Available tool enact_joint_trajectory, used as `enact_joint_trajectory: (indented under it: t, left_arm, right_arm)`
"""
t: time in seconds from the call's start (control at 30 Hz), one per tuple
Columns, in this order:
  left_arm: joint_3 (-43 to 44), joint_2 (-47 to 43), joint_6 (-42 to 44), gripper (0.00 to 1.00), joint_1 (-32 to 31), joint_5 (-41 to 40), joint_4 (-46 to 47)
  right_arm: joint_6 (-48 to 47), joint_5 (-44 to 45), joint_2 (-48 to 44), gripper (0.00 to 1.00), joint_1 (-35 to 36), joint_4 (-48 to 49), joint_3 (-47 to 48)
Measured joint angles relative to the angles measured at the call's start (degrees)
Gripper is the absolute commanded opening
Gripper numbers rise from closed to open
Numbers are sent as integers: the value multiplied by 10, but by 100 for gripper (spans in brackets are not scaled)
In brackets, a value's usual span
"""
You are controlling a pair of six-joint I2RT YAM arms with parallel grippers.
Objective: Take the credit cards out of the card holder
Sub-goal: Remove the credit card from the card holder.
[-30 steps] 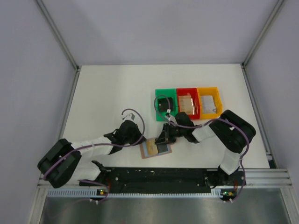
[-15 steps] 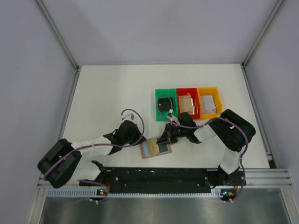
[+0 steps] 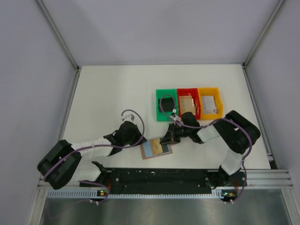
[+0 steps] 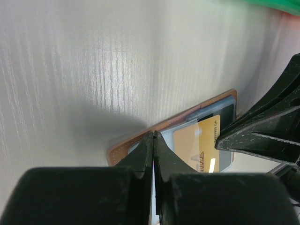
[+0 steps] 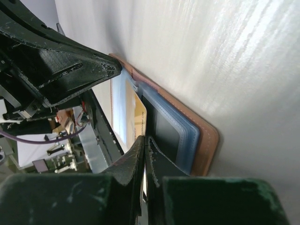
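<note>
Lying open on the white table point(image 3: 108, 98), near its front edge and between the two arms, the card holder point(image 3: 151, 151) shows its blue-grey inner face upward, with the reddish-brown leather visible as a rim around it.

- Cards: a gold card point(image 3: 162, 148) lies on the inner face, right of the bare blue-grey panel. In the right wrist view a dark card point(image 5: 166, 136) sits inside a blue-grey pocket beside the gold card point(image 5: 139, 123). Both are within the outline of the card holder point(image 5: 206, 140).
- Left claw point(image 3: 142, 141): fingers pressed together, no gap seen between them in the left wrist view point(image 4: 153, 136). The tips rest at the left edge of the card holder point(image 4: 123, 149). Nothing is seen held.
- Right claw point(image 3: 166, 140): fingers pressed together point(image 5: 144, 141), with the tips down on the inner face at the edge of the gold card. Whether that edge is caught between them cannot be told.
- The two claws sit at opposite sides of the card holder, close but apart.
- Behind, well apart from the card holder: a green bin point(image 3: 159, 108), a red bin point(image 3: 180, 106) and a yellow bin point(image 3: 217, 102), side by side and touching. Contents are too small to identify.
</note>
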Motion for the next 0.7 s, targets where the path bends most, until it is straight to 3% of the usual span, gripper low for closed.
enact_joint_trajectory:
  t: [0.17,0.5,0.67,0.7]
  left_arm:
    - [-3,-6,0,0,0,0,0]
    - [-11,-17,2,0,2,-1,-2]
    - [-11,-17,2,0,2,-1,-2]
    - [-11,-17,2,0,2,-1,-2]
  right_arm:
    - [-17,11,-28,15,-7,-30,-1]
    - [-10,19,-27,20,19,-27,1]
    - [-5,20,-17,0,29,-23,5]
    - [-5,20,-16,0,29,-24,5]
